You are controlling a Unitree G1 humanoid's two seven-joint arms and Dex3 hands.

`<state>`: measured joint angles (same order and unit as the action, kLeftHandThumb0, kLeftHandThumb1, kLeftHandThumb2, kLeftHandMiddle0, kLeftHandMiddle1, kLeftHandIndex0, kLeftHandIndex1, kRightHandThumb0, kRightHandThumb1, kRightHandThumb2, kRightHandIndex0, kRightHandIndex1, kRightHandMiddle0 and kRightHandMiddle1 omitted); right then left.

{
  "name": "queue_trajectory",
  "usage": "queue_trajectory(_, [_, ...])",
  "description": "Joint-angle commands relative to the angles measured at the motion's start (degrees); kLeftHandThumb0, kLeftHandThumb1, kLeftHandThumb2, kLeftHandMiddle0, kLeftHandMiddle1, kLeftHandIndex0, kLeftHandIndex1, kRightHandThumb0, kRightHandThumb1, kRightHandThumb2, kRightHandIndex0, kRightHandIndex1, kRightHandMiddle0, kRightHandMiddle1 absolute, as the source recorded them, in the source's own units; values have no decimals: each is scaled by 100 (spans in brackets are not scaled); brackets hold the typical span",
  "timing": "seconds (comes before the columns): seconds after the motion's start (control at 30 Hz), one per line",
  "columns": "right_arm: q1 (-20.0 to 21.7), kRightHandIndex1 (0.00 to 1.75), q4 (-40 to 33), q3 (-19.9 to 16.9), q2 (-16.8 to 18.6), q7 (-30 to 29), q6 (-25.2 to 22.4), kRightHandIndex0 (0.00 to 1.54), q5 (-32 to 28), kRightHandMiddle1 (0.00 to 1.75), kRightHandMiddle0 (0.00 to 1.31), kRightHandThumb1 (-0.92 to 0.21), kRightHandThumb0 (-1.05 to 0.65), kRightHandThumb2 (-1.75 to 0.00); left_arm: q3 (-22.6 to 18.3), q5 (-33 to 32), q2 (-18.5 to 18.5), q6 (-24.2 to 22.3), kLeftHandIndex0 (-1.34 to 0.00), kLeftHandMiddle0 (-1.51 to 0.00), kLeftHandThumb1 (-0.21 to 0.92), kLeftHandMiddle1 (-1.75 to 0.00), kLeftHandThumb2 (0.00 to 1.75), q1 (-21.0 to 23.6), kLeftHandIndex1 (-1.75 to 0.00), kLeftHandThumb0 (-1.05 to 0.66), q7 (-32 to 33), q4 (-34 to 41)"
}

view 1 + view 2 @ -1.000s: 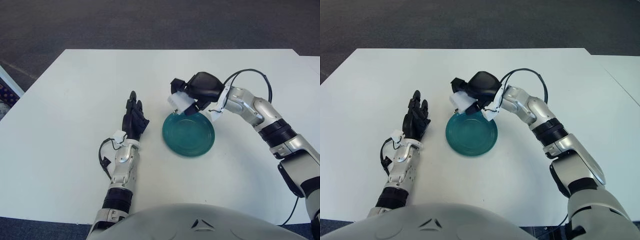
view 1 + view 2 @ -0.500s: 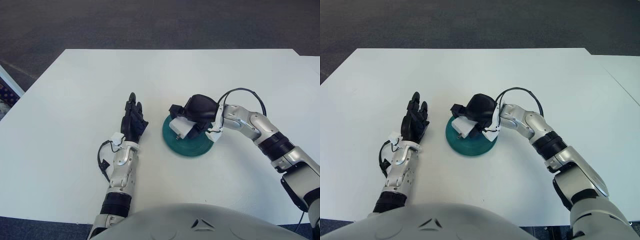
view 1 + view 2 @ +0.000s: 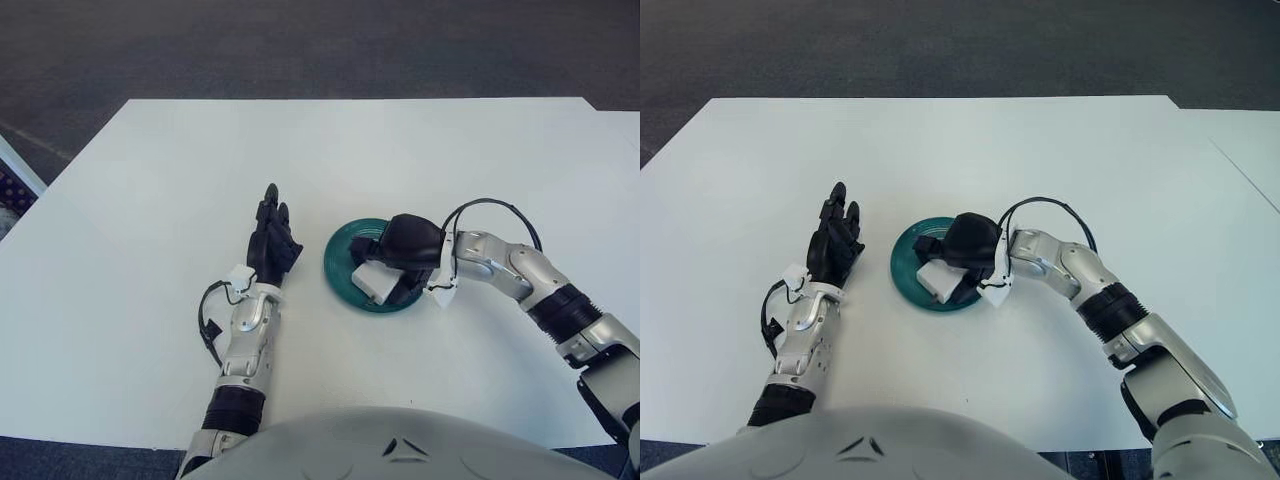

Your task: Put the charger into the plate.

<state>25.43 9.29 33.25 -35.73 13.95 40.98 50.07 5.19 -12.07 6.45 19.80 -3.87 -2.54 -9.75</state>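
Near the middle of the frame, the right hand (image 3: 405, 258) is reaching in from the right and sitting low over the plate (image 3: 345, 255), its dark fingers curled around the white charger (image 3: 372, 281). The charger is lying inside the plate's outline, toward the near edge, and looks to be at or very close to the plate's surface; whether it is actually resting there cannot be told, because the hand covers most of it. The plate is sitting flat on the table (image 3: 150, 170), just right of centre.

The left hand (image 3: 272, 240) is held above the table just left of the plate, fingers straight and together, pointing toward the top of the frame and holding nothing. It is idle and close to the rim without touching it.

The step in hand appears to be the release. To do it well, the charger should be bearing on the plate before the fingers are loosened, so it is not dropping and skidding on the smooth glazed surface. It is lying near the rim closest to the robot, so easing it a little toward the plate's centre first would be keeping it from tipping over the edge. The fingers should be opening evenly and the hand lifting straight up, so no finger is dragging the charger or the light plate sideways toward the left hand.
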Motion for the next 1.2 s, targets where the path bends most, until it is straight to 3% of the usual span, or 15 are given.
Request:
queue_trajectory(0.0, [35,175,74,-4,-48,10,56,101,110,175,77,-92,-55,-85,55,27,315,94,0,-3,92,-1,108,-87,-21,-105,15,20])
queue_trajectory(0.33, [84,175,299,81,5,-68,121,100,257,175,77,-92,-59,-83,137,65,287,169,0,-3,92,0,106,-108,-20,-105,6,41])
queue_trajectory(0.4, [103,175,307,97,6,67,109,84,192,175,57,-92,-64,-83,160,109,271,152,0,-2,92,0,106,-112,-20,-105,26,62])
queue_trajectory(0.47, [112,175,313,112,10,210,89,43,124,172,30,-92,-75,-87,174,141,254,132,0,-1,92,0,105,-118,-19,-105,41,76])
queue_trajectory(0.5, [114,153,313,115,13,263,82,28,100,157,19,-92,-83,-89,177,149,248,126,0,-1,92,0,105,-121,-19,-105,45,80])
queue_trajectory(0.53, [109,144,300,115,5,334,74,22,65,152,16,-92,-85,-90,176,153,239,120,0,0,92,0,105,-123,-18,-105,42,83])
queue_trajectory(0.6, [80,91,252,101,-30,476,56,13,-11,112,6,-92,-93,-93,165,172,209,112,0,0,92,0,105,-121,-18,-105,38,82])
queue_trajectory(0.63, [61,58,225,89,-50,541,47,8,-48,80,4,-92,-97,-94,159,183,192,109,0,0,92,0,106,-118,-18,-105,39,81])
queue_trajectory(0.7, [16,30,212,51,-60,576,29,4,-107,47,2,-92,-101,-95,134,204,151,99,0,0,92,0,106,-94,-17,-105,39,64])
queue_trajectory(0.83, [-53,6,188,-23,-61,571,7,1,-198,11,0,-92,-104,-96,95,263,139,11,0,0,92,0,107,-89,-17,-104,128,106])
queue_trajectory(1.17, [-33,0,189,-131,-28,596,98,0,-380,0,0,-92,-105,-94,-39,9,250,-172,0,-3,92,-1,109,-38,-18,-102,162,169])
